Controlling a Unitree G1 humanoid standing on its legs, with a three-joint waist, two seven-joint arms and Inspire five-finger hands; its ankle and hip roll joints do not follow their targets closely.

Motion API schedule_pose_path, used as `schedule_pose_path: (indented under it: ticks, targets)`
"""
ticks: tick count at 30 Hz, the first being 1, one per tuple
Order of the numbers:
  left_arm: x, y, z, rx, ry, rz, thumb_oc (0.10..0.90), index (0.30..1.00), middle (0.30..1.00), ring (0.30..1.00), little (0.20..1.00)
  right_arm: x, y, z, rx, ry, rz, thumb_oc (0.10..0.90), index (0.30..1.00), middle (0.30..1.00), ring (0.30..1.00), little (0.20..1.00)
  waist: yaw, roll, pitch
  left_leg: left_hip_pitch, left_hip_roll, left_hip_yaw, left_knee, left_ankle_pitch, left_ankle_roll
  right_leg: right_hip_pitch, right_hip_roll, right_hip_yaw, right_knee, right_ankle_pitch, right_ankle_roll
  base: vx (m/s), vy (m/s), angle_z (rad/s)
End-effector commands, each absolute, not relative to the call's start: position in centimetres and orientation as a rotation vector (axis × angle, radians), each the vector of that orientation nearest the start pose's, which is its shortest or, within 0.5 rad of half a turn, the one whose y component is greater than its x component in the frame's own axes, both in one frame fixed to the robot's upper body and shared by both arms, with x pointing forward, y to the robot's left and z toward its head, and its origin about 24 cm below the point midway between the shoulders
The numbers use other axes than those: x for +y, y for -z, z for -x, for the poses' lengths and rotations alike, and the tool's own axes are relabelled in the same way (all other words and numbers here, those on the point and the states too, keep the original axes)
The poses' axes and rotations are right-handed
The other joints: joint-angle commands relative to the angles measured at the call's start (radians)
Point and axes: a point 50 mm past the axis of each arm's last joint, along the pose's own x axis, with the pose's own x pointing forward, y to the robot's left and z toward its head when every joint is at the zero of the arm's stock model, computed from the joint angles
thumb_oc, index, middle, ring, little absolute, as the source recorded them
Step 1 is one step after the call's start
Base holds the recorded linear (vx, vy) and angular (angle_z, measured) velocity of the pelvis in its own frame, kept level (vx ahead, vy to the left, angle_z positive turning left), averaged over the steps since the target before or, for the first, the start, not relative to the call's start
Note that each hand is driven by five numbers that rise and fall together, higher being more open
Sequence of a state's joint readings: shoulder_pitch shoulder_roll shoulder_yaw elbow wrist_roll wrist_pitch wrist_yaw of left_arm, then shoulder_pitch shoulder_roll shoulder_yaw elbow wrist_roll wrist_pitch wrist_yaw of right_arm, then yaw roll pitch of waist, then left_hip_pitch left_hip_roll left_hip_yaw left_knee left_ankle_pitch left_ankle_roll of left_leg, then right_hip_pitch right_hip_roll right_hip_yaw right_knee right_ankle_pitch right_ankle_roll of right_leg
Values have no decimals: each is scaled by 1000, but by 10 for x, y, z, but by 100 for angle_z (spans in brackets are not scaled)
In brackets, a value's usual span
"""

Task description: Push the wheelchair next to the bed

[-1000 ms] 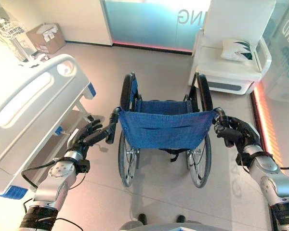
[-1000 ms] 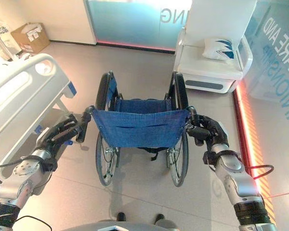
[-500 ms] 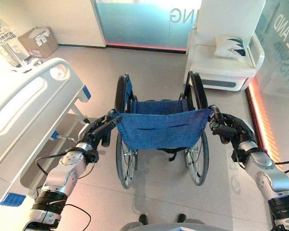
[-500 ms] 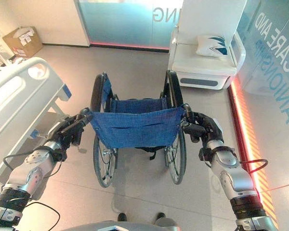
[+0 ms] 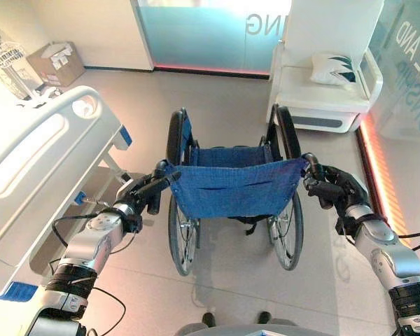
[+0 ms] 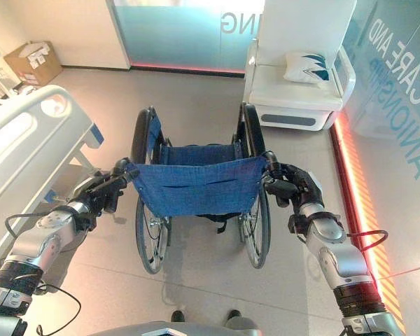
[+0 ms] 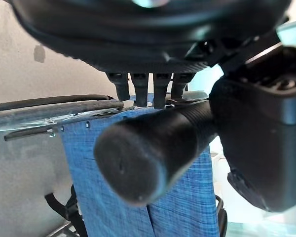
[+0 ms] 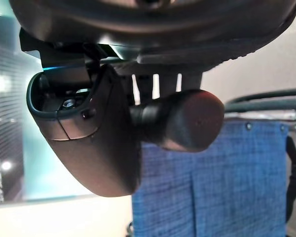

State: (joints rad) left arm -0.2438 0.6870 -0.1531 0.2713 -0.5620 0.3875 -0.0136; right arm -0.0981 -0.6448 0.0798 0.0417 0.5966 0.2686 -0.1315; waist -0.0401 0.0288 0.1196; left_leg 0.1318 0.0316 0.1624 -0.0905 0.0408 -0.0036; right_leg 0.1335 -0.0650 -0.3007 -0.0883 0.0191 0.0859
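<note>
Centre floor: wheelchair with blue fabric back, right of the bed — near it, not touching. Left hand open at one of its black push handles, right hand — fingers curled round the other. Far right: white armchair with cushion.

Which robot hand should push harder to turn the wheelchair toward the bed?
Probably the right hand. The bed lies on the robot's left, so pushing the wheelchair harder from the right should swing it that way. The left hand is still open at the nearer handle.
</note>
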Motion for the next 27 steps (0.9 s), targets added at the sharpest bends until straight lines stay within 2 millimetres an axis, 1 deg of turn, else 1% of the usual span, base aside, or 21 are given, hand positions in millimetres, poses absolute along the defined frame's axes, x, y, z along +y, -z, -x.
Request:
schedule_pose_path:
  ticks: [1,5,6,7,8,9,12,13,16,17,19,23,27]
  targets:
    - [271,-80,-312,372,13,-262,800,900,900,900,900,-212,-84,-282,125,-145,85,400,300,300,300,300,-12,-4,-37,-7,-46,83,3,-47,-16,-25,22,23,73,-55,20,15,8,-3]
    - [267,-79,-316,409,35,-318,800,900,900,900,900,-208,-84,-284,123,-157,87,400,300,300,300,300,-13,-5,-35,-7,-49,81,3,-48,-13,-26,21,24,75,-55,21,3,1,-1]
    - [266,-80,-318,407,40,-325,703,754,754,754,754,-207,-85,-285,121,-160,88,400,300,300,300,300,-13,-5,-35,-7,-50,80,3,-48,-12,-26,21,24,76,-54,22,0,0,0]
    - [266,-80,-318,407,42,-327,629,644,644,644,644,-206,-85,-285,120,-161,90,400,300,300,300,300,-13,-5,-35,-6,-50,79,3,-48,-12,-26,21,24,76,-54,22,0,0,0]
    - [263,-82,-320,401,50,-309,411,316,316,316,316,-205,-87,-287,114,-168,94,400,300,300,300,300,-13,-6,-34,-5,-51,79,3,-49,-11,-27,20,25,78,-54,23,0,0,0]
    - [262,-82,-321,399,51,-306,400,300,300,300,300,-205,-87,-287,112,-170,96,400,300,300,300,300,-12,-6,-33,-5,-51,79,3,-49,-11,-26,20,25,78,-54,22,0,0,0]
    - [254,-81,-324,411,68,-284,400,300,300,300,300,-200,-92,-291,86,-186,113,400,300,300,300,300,-11,-6,-32,-2,-53,78,3,-50,-9,-24,20,25,77,-53,23,0,0,0]
    - [250,-79,-326,420,80,-276,400,300,300,300,300,-197,-97,-295,68,-194,122,400,300,300,300,300,-11,-7,-31,-1,-54,76,3,-51,-9,-23,20,26,78,-53,24,0,0,0]
    - [247,-77,-328,432,89,-281,400,300,300,300,300,-196,-103,-299,46,-197,138,400,300,300,300,300,-10,-8,-30,0,-54,75,3,-53,-8,-24,19,26,81,-53,24,0,0,0]
    - [243,-76,-331,456,107,-304,400,300,300,300,300,-192,-110,-306,36,-201,151,400,300,300,300,300,-8,-9,-33,1,-56,73,3,-54,-8,-23,18,26,82,-54,26,0,0,0]
    - [241,-75,-334,483,115,-337,400,300,300,300,300,-190,-114,-312,38,-197,152,400,300,300,300,300,-6,-11,-35,3,-57,73,3,-56,-7,-22,18,26,83,-54,26,0,0,0]
    - [240,-71,-338,537,116,-389,400,300,300,300,300,-188,-112,-322,88,-192,125,400,300,300,300,300,-4,-14,-41,6,-60,69,5,-59,-5,-19,17,26,85,-54,26,6,4,-2]
    - [239,-67,-342,587,124,-448,400,300,300,300,300,-187,-113,-332,123,-183,135,400,300,300,300,300,-1,-20,-43,9,-61,67,9,-62,-2,-17,16,27,90,-55,27,3,1,-1]
